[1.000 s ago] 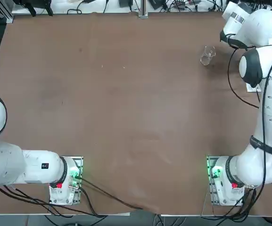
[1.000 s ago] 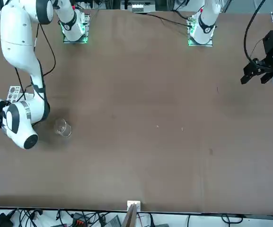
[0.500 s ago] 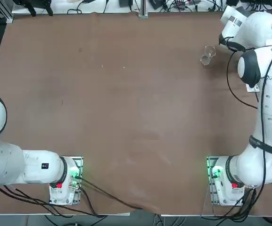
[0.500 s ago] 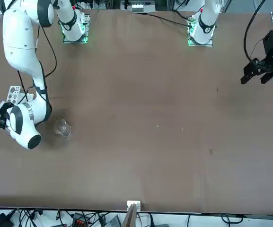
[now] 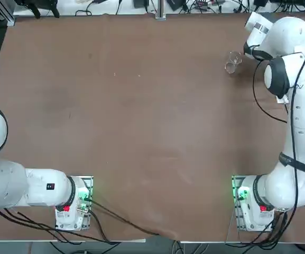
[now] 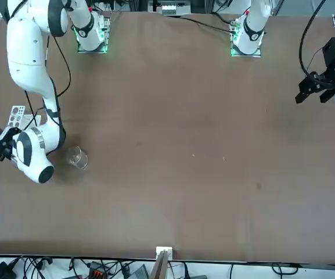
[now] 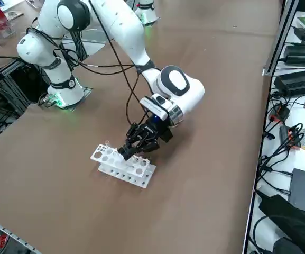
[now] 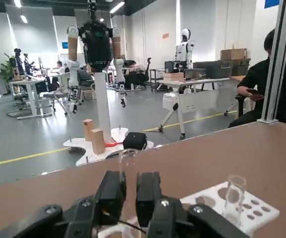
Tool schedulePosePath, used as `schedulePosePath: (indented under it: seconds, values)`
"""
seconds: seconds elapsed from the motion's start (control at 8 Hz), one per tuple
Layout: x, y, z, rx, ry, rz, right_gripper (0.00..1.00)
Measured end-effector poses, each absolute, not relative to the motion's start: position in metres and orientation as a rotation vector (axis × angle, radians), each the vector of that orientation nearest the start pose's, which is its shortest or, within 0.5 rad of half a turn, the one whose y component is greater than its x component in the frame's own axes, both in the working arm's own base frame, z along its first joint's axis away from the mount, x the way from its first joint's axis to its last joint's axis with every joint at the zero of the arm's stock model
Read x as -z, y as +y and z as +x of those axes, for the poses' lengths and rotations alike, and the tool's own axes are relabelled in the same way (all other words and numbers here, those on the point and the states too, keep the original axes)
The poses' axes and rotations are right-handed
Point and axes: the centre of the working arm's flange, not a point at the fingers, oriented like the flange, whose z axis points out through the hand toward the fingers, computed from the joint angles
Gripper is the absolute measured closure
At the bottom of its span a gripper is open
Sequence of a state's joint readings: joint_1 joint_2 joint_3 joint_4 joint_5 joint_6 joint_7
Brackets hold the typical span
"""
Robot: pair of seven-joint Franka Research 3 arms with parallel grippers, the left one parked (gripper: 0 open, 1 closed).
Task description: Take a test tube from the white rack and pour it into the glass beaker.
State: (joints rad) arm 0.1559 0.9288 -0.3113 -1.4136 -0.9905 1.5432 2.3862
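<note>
Your right black pincer (image 8: 132, 184) is clenched around a clear test tube (image 8: 128, 161) at the perforated white rack (image 8: 271, 211), where another clear tube (image 8: 234, 201) stands, while the clear glass beaker (image 6: 77, 157) sits apart on the brown worktop (image 6: 184, 174).

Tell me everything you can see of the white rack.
The white rack looks like smooth plastic, two-tiered, with round holes in larger and smaller sizes. It sits on the brown table. One clear test tube stands in it; the right claw is at its edge, closed on another. Contact there is unclear.
</note>
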Motion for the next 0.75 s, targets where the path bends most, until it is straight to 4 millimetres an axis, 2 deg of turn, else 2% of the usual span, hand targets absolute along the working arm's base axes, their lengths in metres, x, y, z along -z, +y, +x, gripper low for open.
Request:
schedulePosePath:
  seconds: [0.25, 0.62, 0.75]
  values:
    - [-0.172, -0.151, 0.653, -0.879, -1.56, 0.927, 0.81]
    - [-0.165, -0.15, 0.652, -0.88, -1.547, 0.931, 0.78]
    - [-0.163, -0.15, 0.652, -0.877, -1.542, 0.93, 0.6]
